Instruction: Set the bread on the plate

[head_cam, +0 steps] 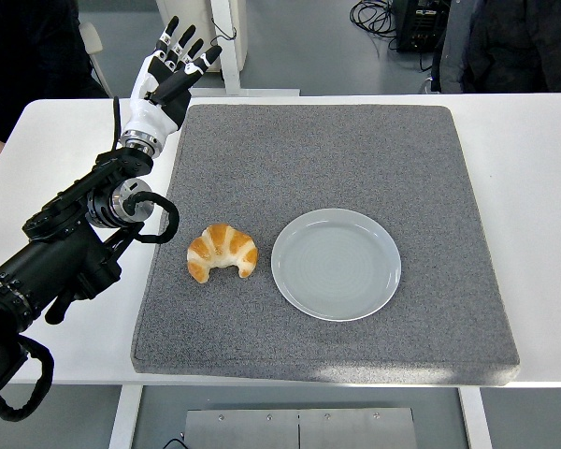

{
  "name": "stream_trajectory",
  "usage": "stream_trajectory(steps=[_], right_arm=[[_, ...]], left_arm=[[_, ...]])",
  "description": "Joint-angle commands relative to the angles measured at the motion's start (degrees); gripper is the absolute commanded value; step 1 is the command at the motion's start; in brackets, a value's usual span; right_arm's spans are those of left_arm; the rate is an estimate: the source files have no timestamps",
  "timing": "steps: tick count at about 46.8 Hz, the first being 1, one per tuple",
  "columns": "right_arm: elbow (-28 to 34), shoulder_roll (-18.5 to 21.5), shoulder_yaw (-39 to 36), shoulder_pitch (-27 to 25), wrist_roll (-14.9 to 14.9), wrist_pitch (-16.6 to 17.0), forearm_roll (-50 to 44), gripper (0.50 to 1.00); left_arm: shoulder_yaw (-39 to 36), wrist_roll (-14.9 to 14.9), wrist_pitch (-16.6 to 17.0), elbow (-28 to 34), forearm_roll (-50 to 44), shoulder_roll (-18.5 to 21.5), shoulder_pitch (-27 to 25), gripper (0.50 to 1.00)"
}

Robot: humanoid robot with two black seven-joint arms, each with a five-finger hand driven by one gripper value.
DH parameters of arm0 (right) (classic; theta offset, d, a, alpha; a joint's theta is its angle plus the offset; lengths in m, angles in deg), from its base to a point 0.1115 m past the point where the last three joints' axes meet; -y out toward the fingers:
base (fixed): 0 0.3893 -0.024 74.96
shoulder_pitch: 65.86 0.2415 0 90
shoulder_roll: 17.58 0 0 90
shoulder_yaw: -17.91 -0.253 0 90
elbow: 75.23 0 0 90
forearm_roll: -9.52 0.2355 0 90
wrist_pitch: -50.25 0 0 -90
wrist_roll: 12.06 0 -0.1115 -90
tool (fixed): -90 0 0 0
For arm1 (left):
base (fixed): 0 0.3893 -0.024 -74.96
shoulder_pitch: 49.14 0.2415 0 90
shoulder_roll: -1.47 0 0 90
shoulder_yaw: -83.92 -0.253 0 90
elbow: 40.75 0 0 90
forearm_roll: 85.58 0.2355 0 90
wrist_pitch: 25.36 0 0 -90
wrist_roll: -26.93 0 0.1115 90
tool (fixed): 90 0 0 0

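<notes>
A golden croissant (222, 251) lies on the grey mat (337, 150), just left of an empty pale blue-grey plate (336, 264). The two do not touch. My left hand (168, 70) is raised at the mat's far left corner, well behind the croissant, with its fingers spread and nothing in it. Its black arm comes in from the lower left along the mat's left side. The right arm does not show.
The mat covers most of the white table (533, 168). A person in dark clothes (28, 47) stands at the top left, another dark figure (514, 42) at the top right. Cables and equipment lie on the floor behind.
</notes>
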Motion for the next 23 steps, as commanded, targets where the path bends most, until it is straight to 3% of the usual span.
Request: stream_trajectory(steps=[1, 17, 23], right_arm=[[0.0, 0.0, 0.0, 0.0, 0.0, 0.0, 0.0, 1.000], [0.0, 0.0, 0.0, 0.0, 0.0, 0.0, 0.0, 1.000], [0.0, 0.0, 0.0, 0.0, 0.0, 0.0, 0.0, 1.000]], left_arm=[[0.1, 0.0, 0.0, 0.0, -0.1, 0.0, -0.1, 0.975], [0.1, 0.8, 0.2, 0.2, -0.4, -0.2, -0.4, 0.975], [0.1, 3.2, 0.4, 1.1, -0.4, -0.2, -0.7, 0.975]])
